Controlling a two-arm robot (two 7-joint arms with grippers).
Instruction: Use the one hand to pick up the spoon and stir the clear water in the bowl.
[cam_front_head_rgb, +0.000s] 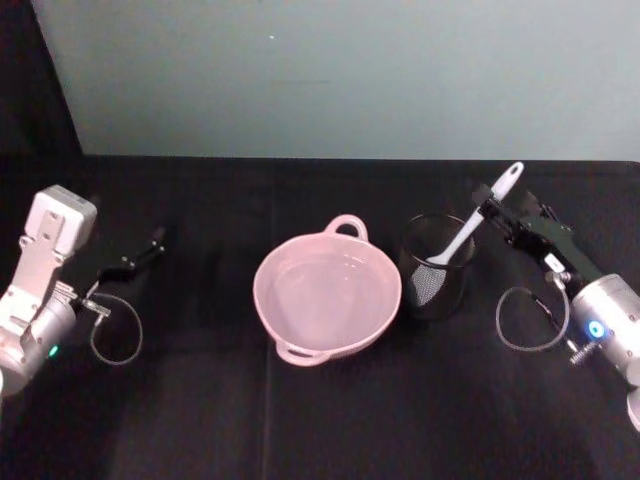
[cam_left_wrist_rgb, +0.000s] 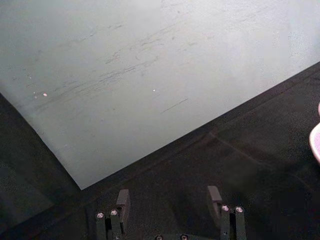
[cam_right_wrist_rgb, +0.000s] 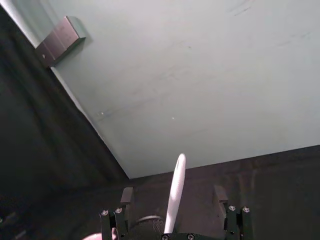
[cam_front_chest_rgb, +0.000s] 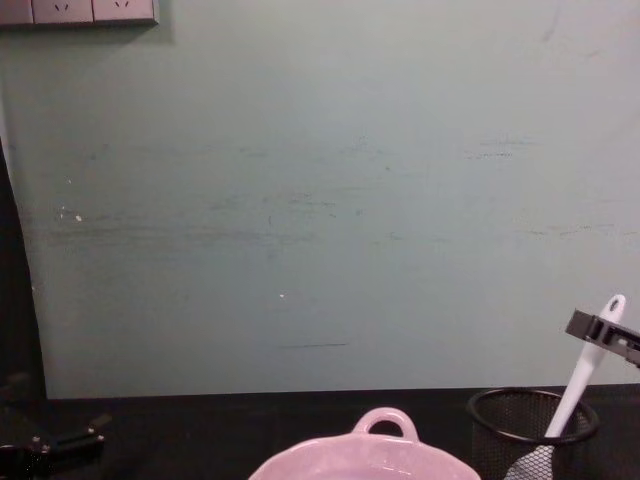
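Black jaws of the right gripper (cam_right_wrist_rgb: 171, 192) stand apart with the white spoon (cam_front_head_rgb: 468, 235) passing up between them. The right wrist view shows a gap on each side of the handle, so they are not closed on it. The gripper sits high on the handle, just below its tip, above the black wire-mesh cup (cam_front_head_rgb: 436, 290). The spoon leans in that cup, scoop down inside and handle tilted up toward the right arm. Just left of the cup stands the pale pink bowl (cam_front_head_rgb: 262, 270), holding clear water (cam_front_head_rgb: 325, 295). Both rest on the black table (cam_front_head_rgb: 300, 420). Far to the left, the left gripper (cam_left_wrist_rgb: 168, 192) is parked over the table, jaws parted and empty.
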